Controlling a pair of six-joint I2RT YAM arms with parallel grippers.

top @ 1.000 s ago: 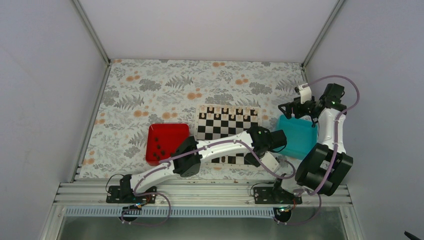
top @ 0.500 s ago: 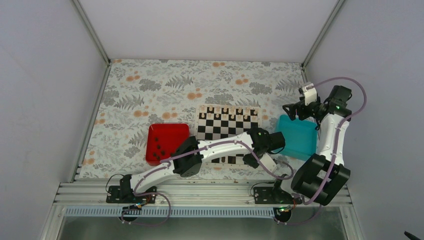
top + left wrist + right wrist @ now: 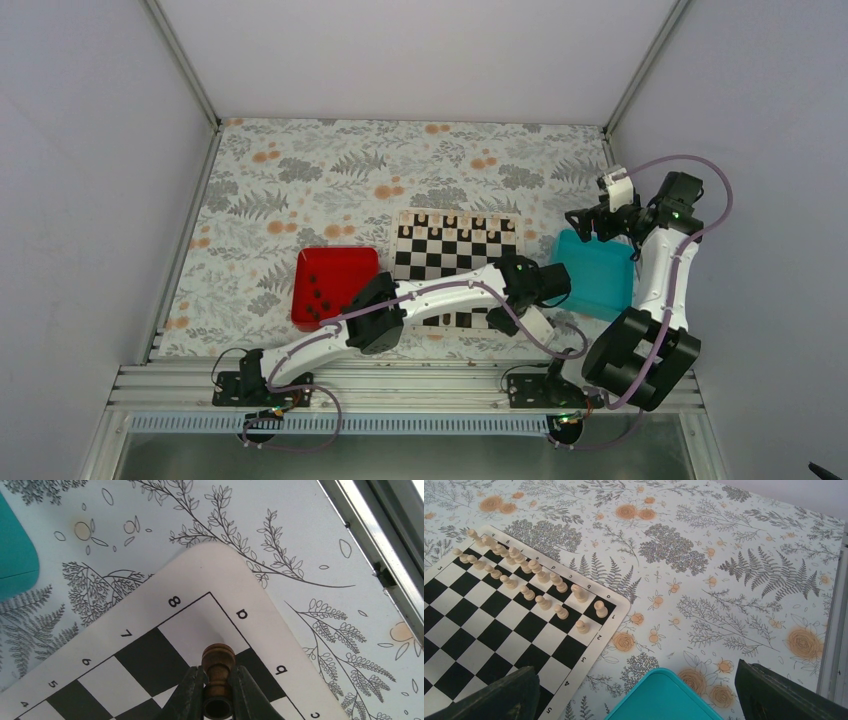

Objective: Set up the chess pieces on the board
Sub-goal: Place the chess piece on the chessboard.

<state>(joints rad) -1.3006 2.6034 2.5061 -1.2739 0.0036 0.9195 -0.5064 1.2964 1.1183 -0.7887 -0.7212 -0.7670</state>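
My left gripper (image 3: 218, 685) is shut on a dark brown chess piece (image 3: 218, 662), held over the corner squares of the board (image 3: 150, 605) near the "8" and "a" marks. In the top view the left gripper (image 3: 505, 320) is at the board's (image 3: 440, 250) near right corner. Several more dark pieces (image 3: 318, 298) lie in the red tray (image 3: 335, 262). My right gripper (image 3: 580, 222) is open and empty above the far edge of the teal tray (image 3: 600, 285). In the right wrist view its fingers (image 3: 499, 695) stand wide apart.
Pale pieces (image 3: 524, 575) stand in two rows on the board's (image 3: 474, 625) far side, and they also show in the top view (image 3: 450, 222). The teal tray (image 3: 664, 695) lies right of the board. A metal rail (image 3: 380, 545) runs along the table's near edge.
My right arm rose and shifted a little to the right, then stayed still. My left arm with the dark piece has barely moved.
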